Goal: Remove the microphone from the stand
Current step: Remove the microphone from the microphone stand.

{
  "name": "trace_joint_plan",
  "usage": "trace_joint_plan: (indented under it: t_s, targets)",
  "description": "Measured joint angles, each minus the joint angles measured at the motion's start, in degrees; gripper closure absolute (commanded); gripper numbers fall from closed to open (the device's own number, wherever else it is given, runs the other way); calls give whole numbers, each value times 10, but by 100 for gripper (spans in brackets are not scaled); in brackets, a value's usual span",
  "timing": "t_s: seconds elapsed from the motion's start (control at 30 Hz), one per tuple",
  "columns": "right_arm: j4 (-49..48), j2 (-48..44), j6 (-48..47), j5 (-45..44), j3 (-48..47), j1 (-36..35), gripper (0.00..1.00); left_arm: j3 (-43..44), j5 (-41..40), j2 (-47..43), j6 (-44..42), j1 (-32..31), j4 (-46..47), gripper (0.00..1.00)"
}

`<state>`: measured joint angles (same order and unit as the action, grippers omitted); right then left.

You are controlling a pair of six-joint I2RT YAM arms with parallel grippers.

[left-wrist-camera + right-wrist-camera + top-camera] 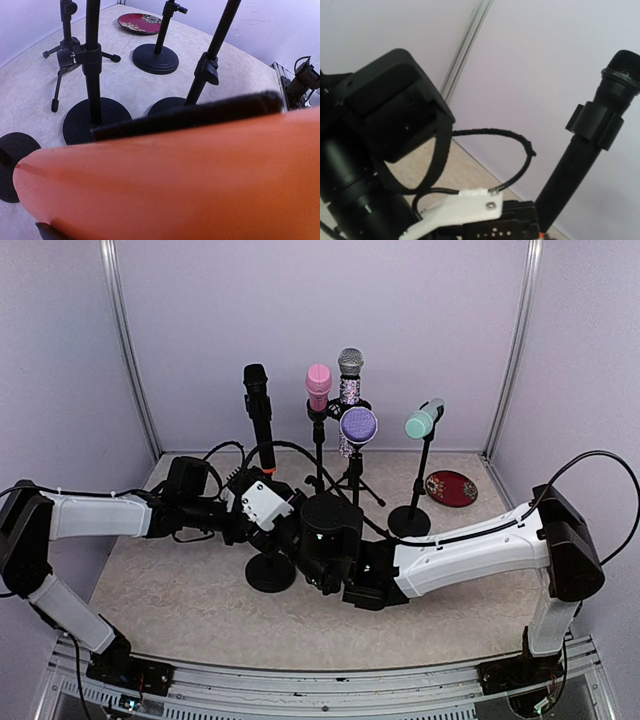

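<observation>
Beige tabletop (180, 590) – L pincer (266, 468) clenched low on black mic (257, 400), R pincer (312, 530) – can't tell.

Soft even light, faint shadows; wrist views blurry up close.

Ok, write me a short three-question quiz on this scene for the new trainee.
1. How many microphones sit on stands on the table?
2. True or false: the red plate lies left of the black microphone.
3. The left gripper is closed at the lower end of which microphone? A) pink B) black C) mint
Key: 1) Five. 2) False: it lies to the right, near the back corner. 3) B.
</observation>
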<state>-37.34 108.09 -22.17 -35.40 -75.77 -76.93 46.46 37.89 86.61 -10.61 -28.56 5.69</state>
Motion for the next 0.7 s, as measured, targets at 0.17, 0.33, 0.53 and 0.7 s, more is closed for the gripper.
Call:
trace_joint_plan:
  t_s: [0.17, 0.33, 0.53, 0.7]
  targets:
    - [9, 8, -3, -2, -16, 1, 100, 0, -4, -7, 2, 4, -9, 100]
    - [11, 8, -14, -9, -16, -5, 100, -2, -5, -9, 1, 6, -10, 100]
    - [22, 8, -31, -35, -16, -22, 100, -10, 5, -9, -11, 7, 0, 100]
    - [51, 1, -55, -69, -16, -45, 100, -21, 18, -10, -22, 7, 14, 100]
